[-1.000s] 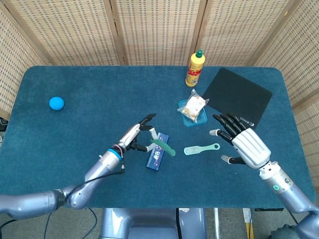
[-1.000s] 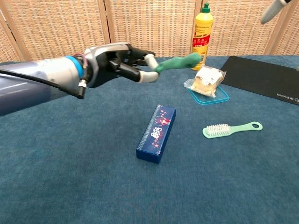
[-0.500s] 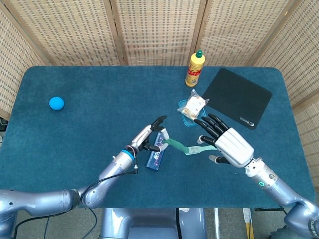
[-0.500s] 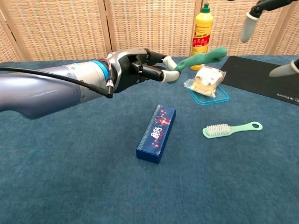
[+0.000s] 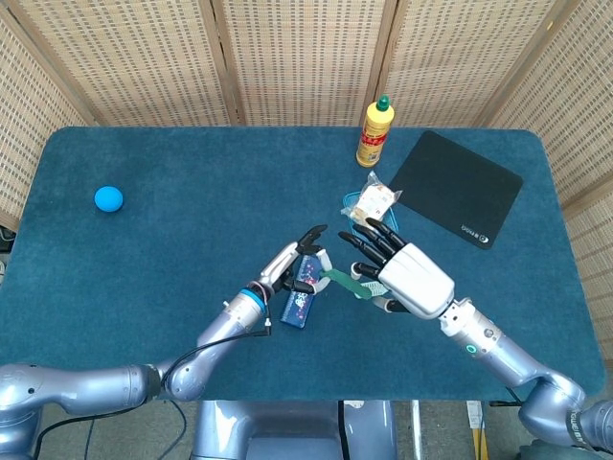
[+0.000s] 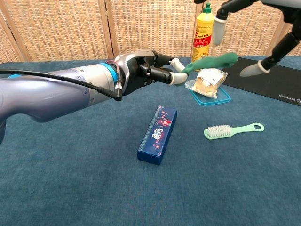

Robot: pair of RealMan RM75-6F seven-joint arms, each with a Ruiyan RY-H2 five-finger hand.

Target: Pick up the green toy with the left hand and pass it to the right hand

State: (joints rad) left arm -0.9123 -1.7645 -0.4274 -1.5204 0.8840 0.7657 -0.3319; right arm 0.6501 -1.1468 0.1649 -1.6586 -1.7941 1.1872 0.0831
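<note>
The green toy (image 5: 342,281) is a long curved piece, held in the air above the table. My left hand (image 5: 301,265) pinches its near end, and the chest view shows that hand (image 6: 146,72) with the green toy (image 6: 211,62) sticking out to the right. My right hand (image 5: 406,279) hovers at the toy's free end with its fingers spread. In the chest view its fingers (image 6: 218,27) stand above and beside the toy without closing on it. Whether they touch the toy I cannot tell.
A dark blue box (image 6: 158,133) lies below the left hand, and a mint brush (image 6: 232,130) lies to its right. Further back are a snack bag in a blue tray (image 5: 373,203), a yellow bottle (image 5: 374,132) and a black mat (image 5: 455,189). A blue ball (image 5: 108,198) sits far left.
My left hand has carried the green toy to the right. My right hand has swung left from the table's right side and now spreads over the toy's free end.
</note>
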